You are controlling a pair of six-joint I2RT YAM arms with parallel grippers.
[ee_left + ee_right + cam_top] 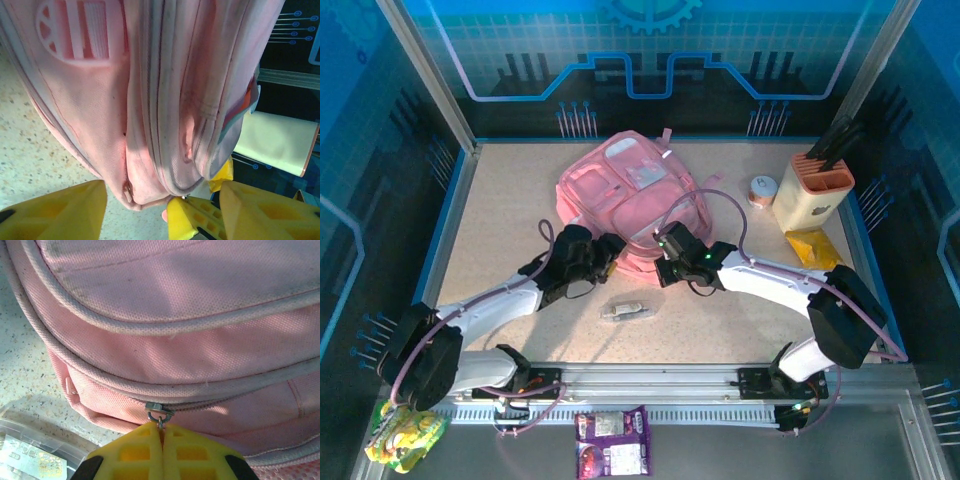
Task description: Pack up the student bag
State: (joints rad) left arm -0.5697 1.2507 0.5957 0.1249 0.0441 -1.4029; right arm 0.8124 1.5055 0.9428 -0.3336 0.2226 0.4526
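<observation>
Left gripper (608,250), yellow-fingered, is set at the near-left corner of the student bag (625,190), a large soft pink fabric backpack laid flat mid-table toward the back. In the left wrist view the jaws are parted, with the bag's corner seam between them and no clamp on the cloth. Right gripper (162,432) is clenched on the metal zip pull (160,416) at the bag's near edge, and the zip track beside it is seen closed. The step in hand is judged to be opening the bag, with packing proper not yet begun. For the next move, the pull would need to be drawn along the curved track, and the cloth would probably have to be braced by the left fingers so that the soft bag is not dragged. A flat clear plastic packet (627,311) lies just in front of the bag, apart from it. The speckled beige tabletop (500,220) also carries, at the right, a small round roll (761,190), a cream-and-orange holder with dark handles (812,195) and a yellow pouch (813,245). An aluminium rail (650,385) is fixed along the near edge. The table is enclosed by blue walls with a printed circuit pattern (380,150).
</observation>
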